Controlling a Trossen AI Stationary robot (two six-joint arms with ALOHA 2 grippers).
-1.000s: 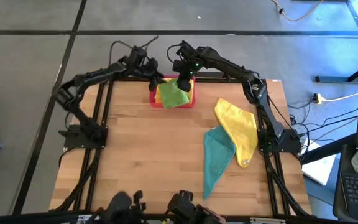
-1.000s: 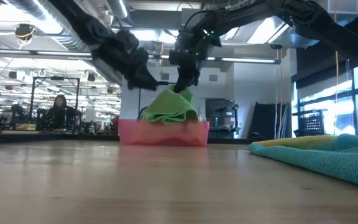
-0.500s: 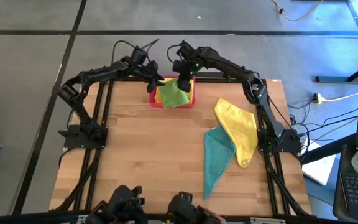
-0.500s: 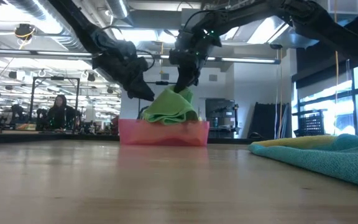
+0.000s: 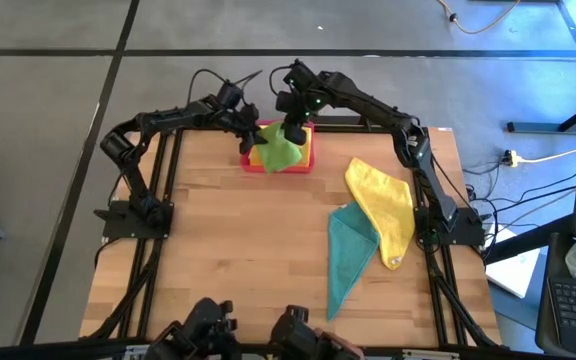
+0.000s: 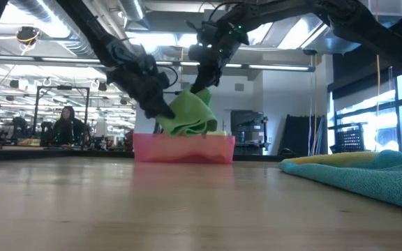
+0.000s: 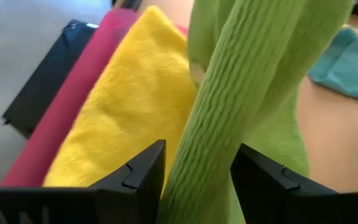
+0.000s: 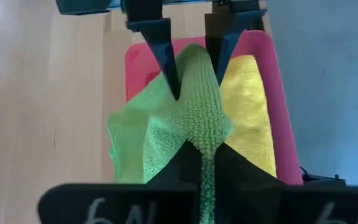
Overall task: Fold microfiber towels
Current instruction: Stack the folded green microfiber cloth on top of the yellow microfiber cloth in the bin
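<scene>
Right gripper (image 8: 201, 163): jaws clamped on a pinch of the green towel (image 5: 281, 152), lifting it in a peak above the pink tray (image 5: 308, 165). Left gripper (image 7: 196, 171): jaws apart, straddling a hanging fold of the same towel, not closed on it.

The towel's lower part rests in the tray, over a yellow towel (image 8: 247, 118) that lies flat there. Any further cloth beneath cannot be confirmed.

Right of the tray, well apart from it on the bare table (image 5: 218, 250), a second yellow towel (image 5: 386, 205) and a teal towel (image 5: 346, 255) lie loose and overlapping, each in a rough triangle.

Assessment: only the yellow towel in the tray shows a finished fold. The green one is being laid into the tray; the task appears partly done, with the two towels on the table outstanding.
</scene>
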